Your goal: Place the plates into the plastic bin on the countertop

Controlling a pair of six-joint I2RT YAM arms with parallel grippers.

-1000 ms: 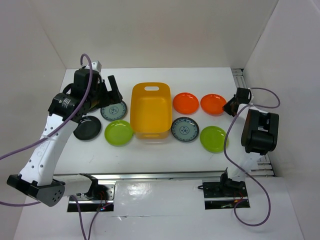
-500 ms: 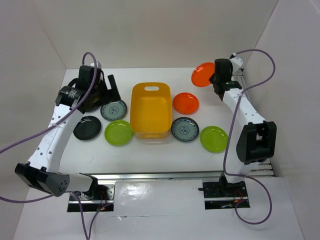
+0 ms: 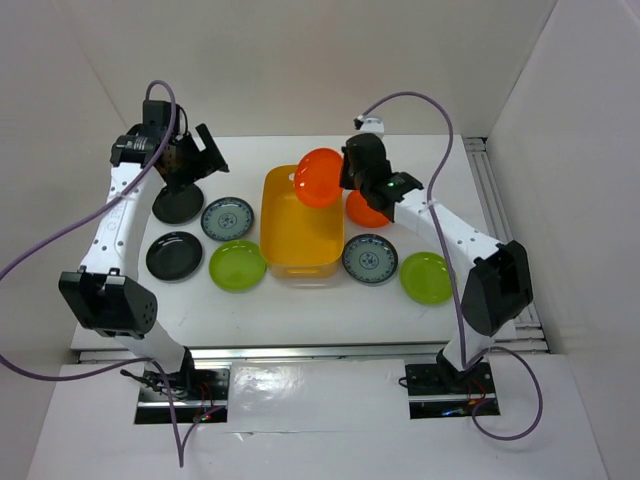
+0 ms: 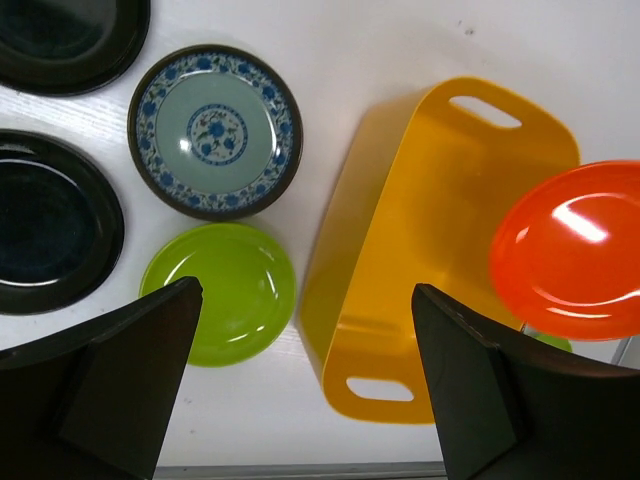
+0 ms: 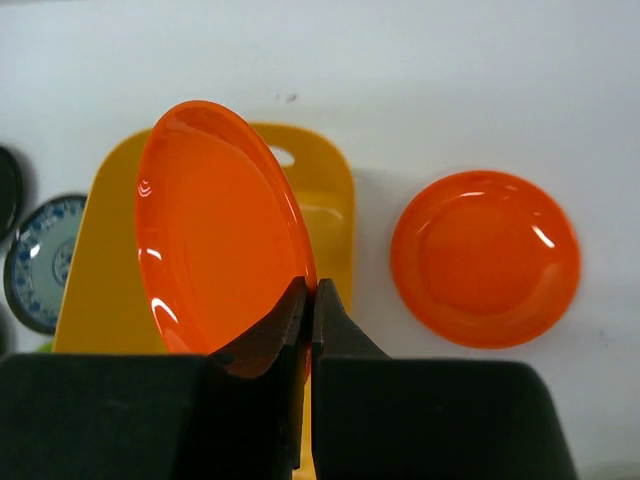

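Where the top view looks down, one orange plate (image 3: pixel 318 178) hangs tilted over the plastic bin (image 3: pixel 300 240), pinched by the right fingers (image 3: pixel 345 172); whether it touches the bin is unclear.
Left wrist: left fingers (image 4: pixel 130 370) spread wide, empty, above the table (image 4: pixel 400 40).
Right wrist: fingers clamp the plate's rim; second orange plate (image 5: pixel 485 258) lies flat on the table beside the bin.

We can read no text, label, brand, number or sign in any of the three views.
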